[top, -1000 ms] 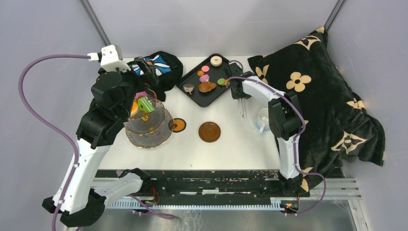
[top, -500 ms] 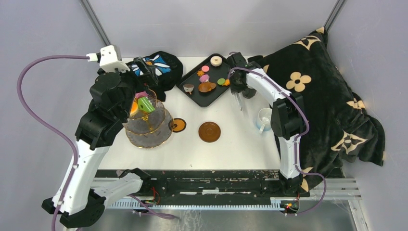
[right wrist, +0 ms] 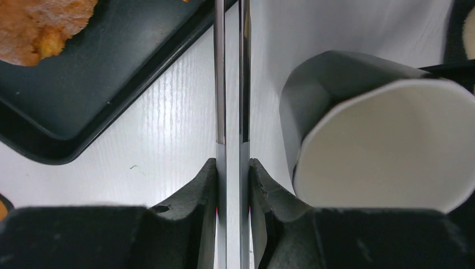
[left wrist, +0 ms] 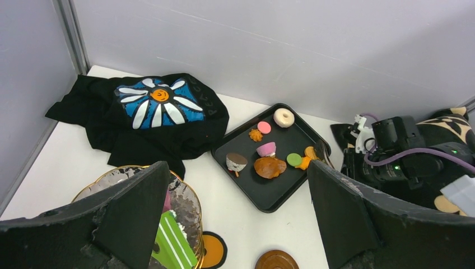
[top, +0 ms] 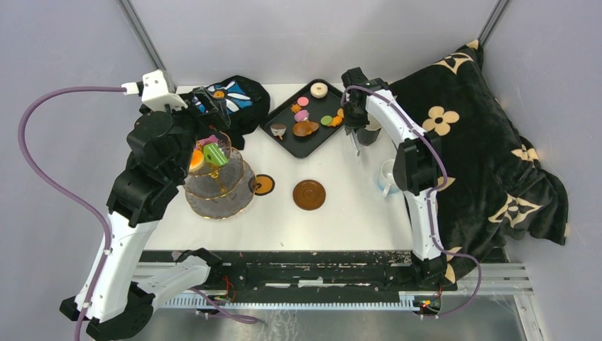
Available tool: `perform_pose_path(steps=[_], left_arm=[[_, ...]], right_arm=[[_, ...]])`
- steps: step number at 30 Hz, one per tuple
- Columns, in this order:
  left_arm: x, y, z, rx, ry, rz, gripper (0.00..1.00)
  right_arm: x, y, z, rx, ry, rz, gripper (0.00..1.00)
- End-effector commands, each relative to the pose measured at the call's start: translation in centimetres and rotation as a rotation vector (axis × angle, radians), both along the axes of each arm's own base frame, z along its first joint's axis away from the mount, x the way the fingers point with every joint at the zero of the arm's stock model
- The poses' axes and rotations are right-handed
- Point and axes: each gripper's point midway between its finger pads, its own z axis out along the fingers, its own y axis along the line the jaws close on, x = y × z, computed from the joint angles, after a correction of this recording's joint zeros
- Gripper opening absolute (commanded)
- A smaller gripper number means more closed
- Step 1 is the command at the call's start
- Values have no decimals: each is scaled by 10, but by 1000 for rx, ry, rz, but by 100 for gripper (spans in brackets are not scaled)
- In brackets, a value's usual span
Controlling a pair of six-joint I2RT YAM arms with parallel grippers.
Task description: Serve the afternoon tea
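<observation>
The three-tier glass stand [top: 216,186] stands at the left with a green pastry [top: 216,154], an orange one and a pink one on its top tier. My left gripper [top: 210,106] hangs open and empty above it; its view shows the stand's rim [left wrist: 187,196] and the green pastry [left wrist: 173,246] between wide-apart fingers [left wrist: 238,224]. My right gripper [top: 353,117] is shut on metal tongs [right wrist: 229,84], which point down at the table between the tray [right wrist: 84,101] and the dark cup [right wrist: 358,129]. The white mug [top: 389,176] stands further forward.
The black tray [top: 302,145] holds a doughnut [top: 319,89] and several small pastries. A brown saucer [top: 309,195] and an orange, black-rimmed one [top: 263,185] lie mid-table. The flower cloth [top: 227,96] is back left, and the black blanket [top: 468,135] is on the right.
My right gripper has moved back and to the right with the tongs, from the tray's right edge to beside the dark cup. My left arm has shifted slightly left.
</observation>
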Motion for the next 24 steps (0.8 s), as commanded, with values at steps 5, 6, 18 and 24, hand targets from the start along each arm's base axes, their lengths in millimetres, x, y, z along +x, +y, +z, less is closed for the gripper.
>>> perform_pose_path(steps=[5, 6, 18, 24], left_arm=[[-5, 10, 13, 1, -51, 33, 99], [-5, 10, 12, 2, -49, 34, 99], [-6, 9, 12, -11, -50, 30, 99], [-7, 9, 13, -14, -53, 26, 99]], right_arm=[[-4, 2, -18, -22, 88, 10, 1], [-5, 4, -18, -14, 96, 18, 1], [-37, 55, -7, 45, 167, 262, 1], [-34, 60, 11, 57, 114, 271, 1]])
